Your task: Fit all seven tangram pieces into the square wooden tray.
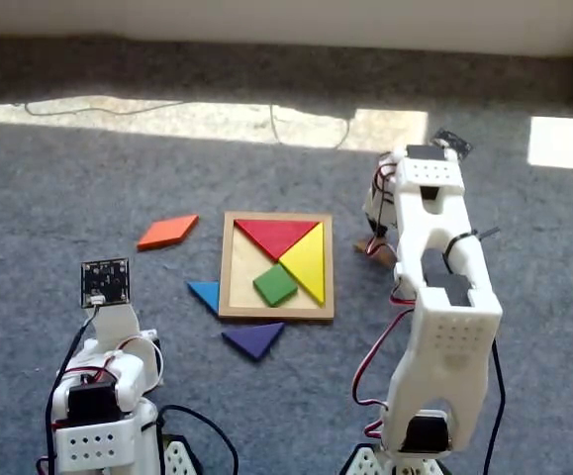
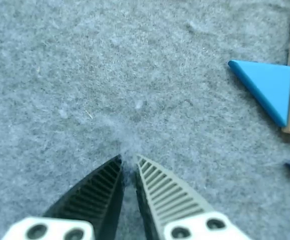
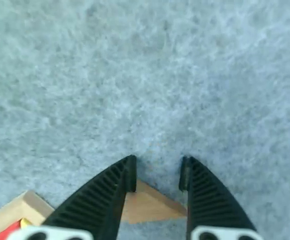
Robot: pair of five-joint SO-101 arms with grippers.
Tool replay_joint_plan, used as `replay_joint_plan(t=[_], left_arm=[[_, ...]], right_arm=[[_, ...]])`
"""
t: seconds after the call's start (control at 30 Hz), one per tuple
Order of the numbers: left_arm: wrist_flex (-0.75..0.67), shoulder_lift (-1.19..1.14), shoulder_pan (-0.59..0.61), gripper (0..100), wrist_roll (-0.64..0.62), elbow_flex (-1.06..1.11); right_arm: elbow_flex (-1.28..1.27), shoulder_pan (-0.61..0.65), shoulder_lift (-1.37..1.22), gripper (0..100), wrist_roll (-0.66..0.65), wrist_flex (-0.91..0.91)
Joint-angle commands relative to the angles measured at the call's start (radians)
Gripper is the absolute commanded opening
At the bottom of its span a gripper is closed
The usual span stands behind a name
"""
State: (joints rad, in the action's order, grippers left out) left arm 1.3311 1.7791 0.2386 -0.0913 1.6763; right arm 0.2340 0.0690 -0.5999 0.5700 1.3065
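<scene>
Carpet [image 1: 88,178], grey and short-piled, covers the whole work surface. The square wooden tray [image 1: 276,315], pale with a raised rim, lies flat at the middle. It holds a large red triangle [image 1: 276,236] along its far side, a large yellow triangle [image 1: 309,262] touching it on the right, and a small green square [image 1: 275,284] set cornerwise against both. Three smooth flat pieces lie outside on the carpet: an orange parallelogram [image 1: 167,231] well off the tray's far left corner, a blue triangle [image 1: 205,294] touching the tray's left rim, and a purple triangle [image 1: 254,338] just beside its near rim. The white plastic right arm [image 1: 444,297] stretches along the tray's right side. Its right gripper [image 3: 157,167] stands with ribbed black fingers spread either side of a tan wood-coloured triangle [image 3: 150,206] lying near the tray's corner; whether they press on it cannot be told. The left arm [image 1: 98,396] sits folded at the near left, and its left gripper [image 2: 128,161] hangs over bare carpet, fingers pressed almost together and holding nothing.
</scene>
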Motion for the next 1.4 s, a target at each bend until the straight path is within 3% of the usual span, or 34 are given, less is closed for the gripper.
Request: replay_joint_plan(t=[0.0,0.27,0.57,0.73,1.03,1.37], left_arm=[[0.005,0.039,0.010,1,0.005,0.021],[0.005,0.039,0.010,1,0.005,0.021],[0.005,0.039,0.010,1,0.005,0.021],[0.005,0.039,0.010,1,0.005,0.021],[0.005,0.039,0.010,1,0.005,0.021],[0.005,0.039,0.010,1,0.005,0.021]], right_arm=[[0.047,-0.007,-0.002,14.9,-0.006,0.053],[0.067,-0.007,0.005,14.9,-0.023,0.105],[0.182,0.068,0.154,14.9,-0.222,0.214],[0.120,0.113,0.206,14.9,-0.446,0.214],[0.068,0.119,0.219,15.2,-0.988,0.214],[0.077,0.128,0.013,15.3,-1.033,0.214]])
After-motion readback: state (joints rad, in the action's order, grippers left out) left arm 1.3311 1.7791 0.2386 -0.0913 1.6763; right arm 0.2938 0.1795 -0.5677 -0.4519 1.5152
